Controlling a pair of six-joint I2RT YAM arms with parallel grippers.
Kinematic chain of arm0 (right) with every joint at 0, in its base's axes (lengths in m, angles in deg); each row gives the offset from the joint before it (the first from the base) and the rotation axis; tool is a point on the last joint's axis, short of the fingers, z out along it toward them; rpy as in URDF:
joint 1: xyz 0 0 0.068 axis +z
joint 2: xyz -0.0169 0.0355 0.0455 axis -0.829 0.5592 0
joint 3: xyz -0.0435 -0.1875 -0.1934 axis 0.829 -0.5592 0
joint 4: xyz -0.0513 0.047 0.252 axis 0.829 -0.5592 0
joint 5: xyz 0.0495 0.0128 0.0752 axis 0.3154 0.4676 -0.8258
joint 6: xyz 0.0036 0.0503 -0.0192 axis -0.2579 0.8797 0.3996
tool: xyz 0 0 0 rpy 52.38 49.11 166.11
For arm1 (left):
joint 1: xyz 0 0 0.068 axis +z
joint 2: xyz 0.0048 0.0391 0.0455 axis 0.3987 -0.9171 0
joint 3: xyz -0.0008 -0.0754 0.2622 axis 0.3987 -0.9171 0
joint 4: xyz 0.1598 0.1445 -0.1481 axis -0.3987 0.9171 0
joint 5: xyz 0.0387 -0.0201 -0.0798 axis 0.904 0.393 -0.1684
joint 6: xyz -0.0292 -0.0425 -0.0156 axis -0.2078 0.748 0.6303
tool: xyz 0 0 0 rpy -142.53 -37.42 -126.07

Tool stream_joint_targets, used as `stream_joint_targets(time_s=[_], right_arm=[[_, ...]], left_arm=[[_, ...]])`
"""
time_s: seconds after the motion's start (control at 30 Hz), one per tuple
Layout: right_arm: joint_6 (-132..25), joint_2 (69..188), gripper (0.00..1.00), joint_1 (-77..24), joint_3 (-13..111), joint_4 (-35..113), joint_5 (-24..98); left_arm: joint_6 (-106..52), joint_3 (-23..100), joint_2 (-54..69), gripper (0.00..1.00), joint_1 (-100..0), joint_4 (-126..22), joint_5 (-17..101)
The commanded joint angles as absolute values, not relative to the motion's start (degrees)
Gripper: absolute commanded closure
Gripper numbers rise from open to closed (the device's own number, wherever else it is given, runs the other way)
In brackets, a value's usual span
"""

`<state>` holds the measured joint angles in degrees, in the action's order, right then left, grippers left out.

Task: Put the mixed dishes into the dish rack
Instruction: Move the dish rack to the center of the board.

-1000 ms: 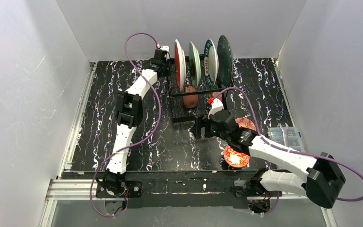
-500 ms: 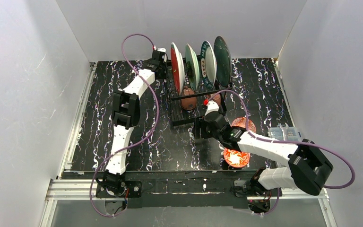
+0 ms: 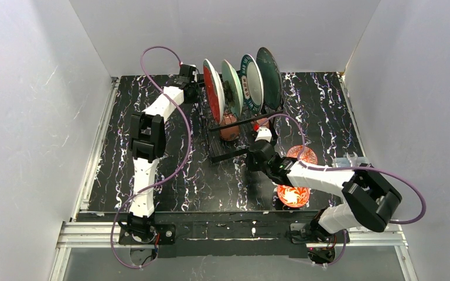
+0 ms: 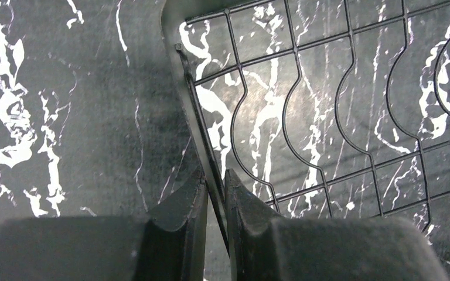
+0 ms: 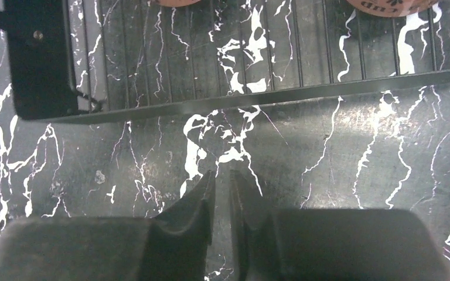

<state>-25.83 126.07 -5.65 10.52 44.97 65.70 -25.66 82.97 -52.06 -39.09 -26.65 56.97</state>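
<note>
The large black wire dish rack (image 3: pixel 227 154) sits on the black marbled tabletop (image 3: pixel 123 146). Four plates stand on edge in its far upright slots: from the rack's left, a red round plate (image 3: pixel 212 91), a pale green round plate (image 3: pixel 231 88), a white round plate (image 3: pixel 249 82) and a dark teal round plate (image 3: pixel 269 75). Two terracotta mugs (image 3: pixel 229 130) sit on the rack's flat grid, just in front of the plates. Two small red-patterned bowls (image 3: pixel 293 195) rest on the table off the rack's near right corner, outside it. The left gripper (image 4: pixel 214 182) is at the rack's far left corner, its fingers pinched on a thin edge wire. The right gripper (image 5: pixel 221 178) hovers just outside the rack's near edge, its fingers almost together with nothing between them.
</note>
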Motion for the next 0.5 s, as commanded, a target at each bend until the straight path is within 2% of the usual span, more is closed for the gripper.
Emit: stream_joint_targets(time_s=[0.0,0.17,0.47], right_arm=[[-23.5,128.4,0.81,-5.9,11.1,49.0,68.1],[-22.3,131.1,0.9,-5.9,11.7,49.7,69.1],[-20.7,134.6,0.98,-5.9,13.7,52.0,70.4]], left_arm=[[-28.5,78.6,-43.9,1.0,-37.1,-19.0,55.4],[-28.9,73.9,-40.3,1.0,-36.5,-18.3,55.1],[-27.8,65.8,-34.2,1.0,-36.2,-15.0,55.6]])
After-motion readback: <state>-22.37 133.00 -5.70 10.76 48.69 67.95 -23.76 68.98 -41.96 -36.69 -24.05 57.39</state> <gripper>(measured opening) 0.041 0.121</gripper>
